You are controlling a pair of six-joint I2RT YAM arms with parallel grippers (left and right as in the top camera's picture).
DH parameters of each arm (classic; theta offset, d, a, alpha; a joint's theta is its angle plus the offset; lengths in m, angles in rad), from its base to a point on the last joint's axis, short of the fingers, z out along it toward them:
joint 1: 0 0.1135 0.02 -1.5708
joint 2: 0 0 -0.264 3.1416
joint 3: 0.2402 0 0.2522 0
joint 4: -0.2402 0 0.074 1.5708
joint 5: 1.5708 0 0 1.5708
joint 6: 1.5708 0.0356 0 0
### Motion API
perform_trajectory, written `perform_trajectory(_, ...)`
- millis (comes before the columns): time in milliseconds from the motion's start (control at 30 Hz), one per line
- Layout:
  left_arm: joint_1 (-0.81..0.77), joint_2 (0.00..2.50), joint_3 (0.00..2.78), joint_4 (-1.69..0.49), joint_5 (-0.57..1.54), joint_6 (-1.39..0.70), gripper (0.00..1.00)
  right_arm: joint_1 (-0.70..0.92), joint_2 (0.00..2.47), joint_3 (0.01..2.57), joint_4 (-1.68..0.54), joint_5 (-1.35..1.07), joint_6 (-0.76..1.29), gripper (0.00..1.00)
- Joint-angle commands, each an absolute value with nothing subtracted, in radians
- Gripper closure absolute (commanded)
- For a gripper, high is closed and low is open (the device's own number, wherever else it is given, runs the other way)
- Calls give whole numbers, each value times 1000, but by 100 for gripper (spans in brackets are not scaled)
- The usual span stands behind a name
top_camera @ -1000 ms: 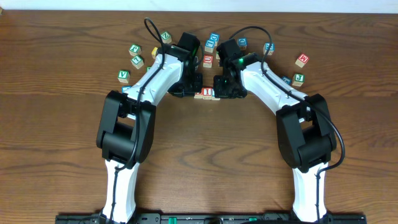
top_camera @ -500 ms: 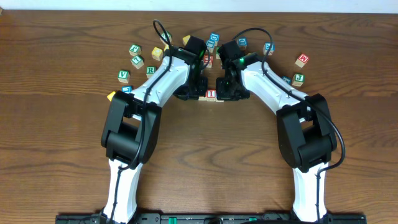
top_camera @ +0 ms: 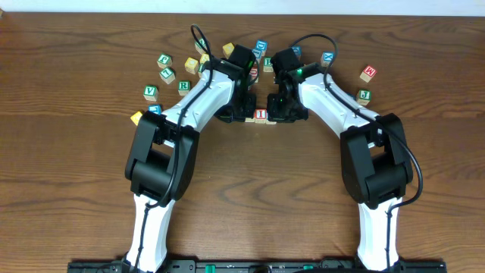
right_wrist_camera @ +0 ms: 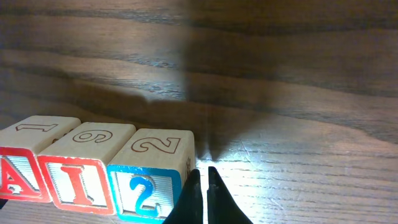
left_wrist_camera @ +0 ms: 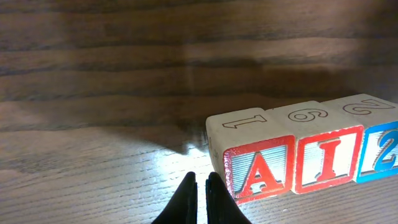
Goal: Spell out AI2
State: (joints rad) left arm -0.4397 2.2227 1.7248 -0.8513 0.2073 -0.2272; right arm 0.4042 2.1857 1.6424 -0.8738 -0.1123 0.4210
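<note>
Three light-wood cubes stand side by side, touching, in a row on the table. They are the red A cube (left_wrist_camera: 258, 171), the red I cube (left_wrist_camera: 326, 155) and the blue 2 cube (left_wrist_camera: 382, 152). The right wrist view shows the same row: A cube (right_wrist_camera: 18, 168), I cube (right_wrist_camera: 81, 180), 2 cube (right_wrist_camera: 146, 186). In the overhead view the I cube (top_camera: 261, 115) and parts of its two neighbours show between the arms. My left gripper (left_wrist_camera: 201, 180) is shut and empty, just left of the A cube. My right gripper (right_wrist_camera: 203, 174) is shut and empty, against the right side of the 2 cube.
Loose cubes lie in an arc behind the arms: green-lettered cubes (top_camera: 167, 74) and a yellow one (top_camera: 191, 64) at the left, a blue one (top_camera: 261, 47) in the middle, a red W cube (top_camera: 368, 73) and a green J cube (top_camera: 364, 96) at the right.
My left arm has swung right, its gripper closing in on the row's left end. The row has shifted slightly right between the two grippers.
</note>
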Motion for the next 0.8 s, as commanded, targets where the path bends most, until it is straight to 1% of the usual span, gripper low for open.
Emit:
perform_trajectory(0, -447, 2243, 1718, -848, 216, -174, 92, 400, 2201, 1642, -875, -134, 432, 99)
perform_trajectory(767, -421, 2229, 1722, -862, 190, -130, 92, 393, 2136, 1662, -921, -114, 430, 99)
